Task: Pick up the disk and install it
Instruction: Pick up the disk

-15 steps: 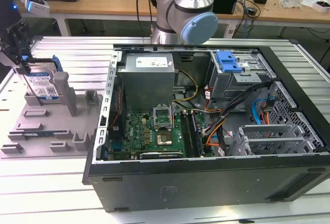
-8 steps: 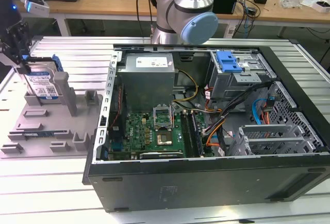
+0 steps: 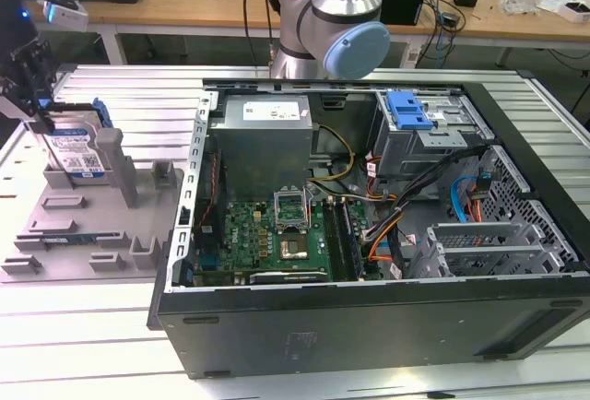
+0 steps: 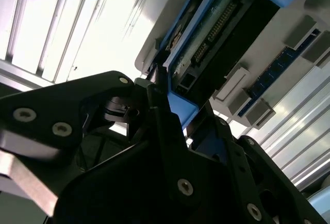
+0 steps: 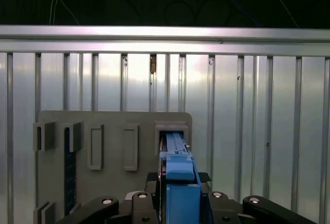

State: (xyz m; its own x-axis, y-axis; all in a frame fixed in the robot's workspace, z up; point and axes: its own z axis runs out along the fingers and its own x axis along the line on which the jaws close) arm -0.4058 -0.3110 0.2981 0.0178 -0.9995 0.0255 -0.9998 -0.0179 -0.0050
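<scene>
The gripper (image 3: 37, 116) is clenched on the blue bracket of the disk (image 3: 78, 153), which stands on edge in a slot of the grey holder (image 3: 83, 227) beside the open case (image 3: 369, 326), seemingly so its top edge offers a grip.

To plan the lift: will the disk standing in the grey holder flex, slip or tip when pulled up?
The disk looks metal-cased, so probably stiff and heavyish. Its plastic bracket, where the gripper grips, may flex or slip slightly.
</scene>
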